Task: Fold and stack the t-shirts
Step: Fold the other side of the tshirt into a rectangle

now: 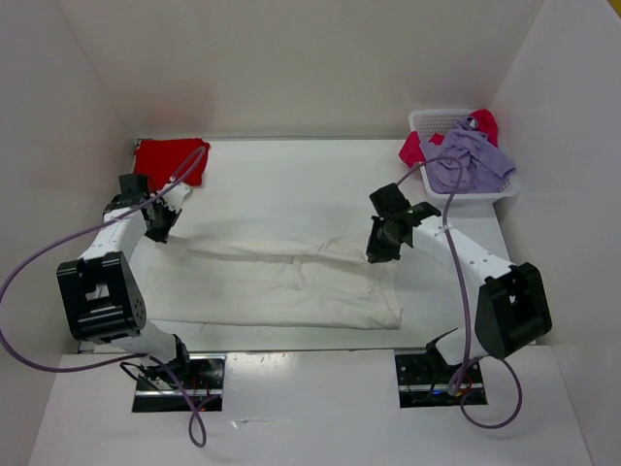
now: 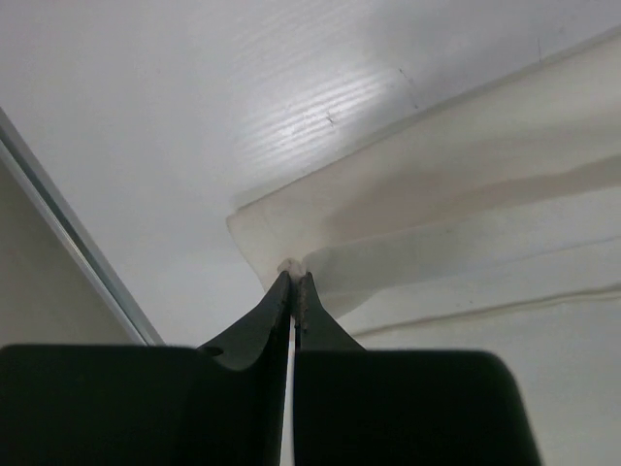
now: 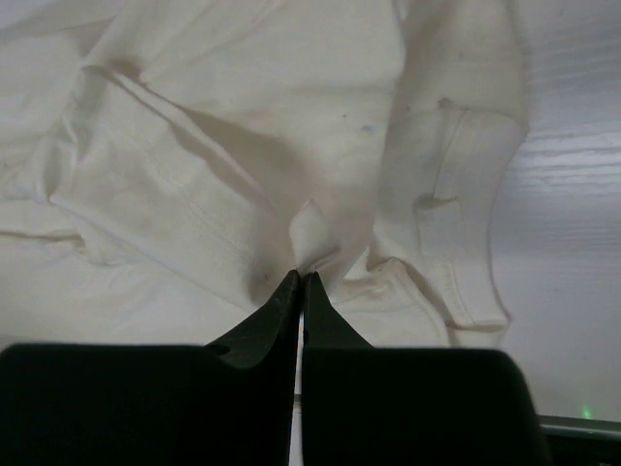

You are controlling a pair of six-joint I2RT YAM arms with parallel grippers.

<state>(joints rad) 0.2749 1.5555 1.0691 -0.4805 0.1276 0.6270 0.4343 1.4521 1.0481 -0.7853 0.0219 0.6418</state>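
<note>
Your left claw (image 2: pixel 294 282) is pinched tight on the far left corner of the off-white t-shirt (image 1: pixel 281 286), which lies spread on the worktop (image 1: pixel 291 175). That arm is bent low. Your right claw (image 3: pixel 301 280) nips a raised fold, seemingly near a sleeve. The red t-shirt (image 1: pixel 167 157) lies far left.

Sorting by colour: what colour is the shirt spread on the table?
Off-white shirt; clearest in top view.

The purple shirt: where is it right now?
In the top view, the purple shirt lies heaped in the white basket at the far right corner of the table, partly over a pinkish red shirt.
</note>
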